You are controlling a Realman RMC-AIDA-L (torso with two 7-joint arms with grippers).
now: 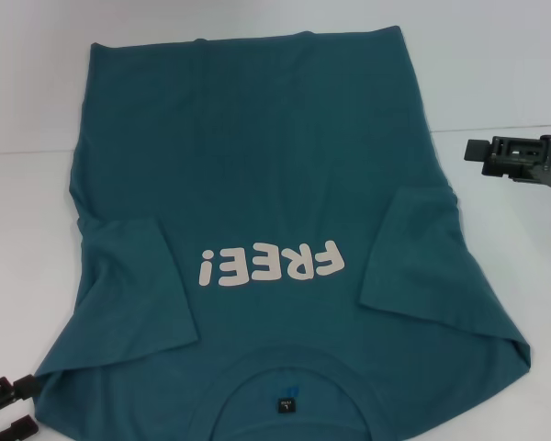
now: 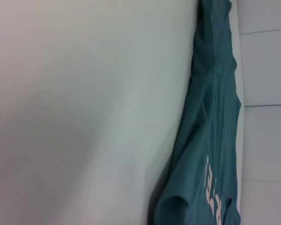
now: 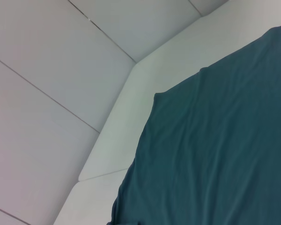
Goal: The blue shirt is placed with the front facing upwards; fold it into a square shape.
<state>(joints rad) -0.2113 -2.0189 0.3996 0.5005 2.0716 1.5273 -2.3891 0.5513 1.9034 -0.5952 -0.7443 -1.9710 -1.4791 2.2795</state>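
Both sleeves of the blue shirt point(image 1: 266, 202) are folded in. Left gripper point(image 1: 7, 409) sits at 8 o'clock with fingers apart, holding nothing. Right gripper point(image 1: 477, 152) at 3 o'clock: holding nothing; cannot tell whether open or closed.

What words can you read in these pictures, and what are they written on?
"FREE!": white rounded letters on the chest of the blue shirt, upside down in the head view.
"L", it seems: a tiny white mark on the small black neck label inside the collar; too small to be sure.
The left wrist view shows a few of the white letters edge-on, too slanted to read.
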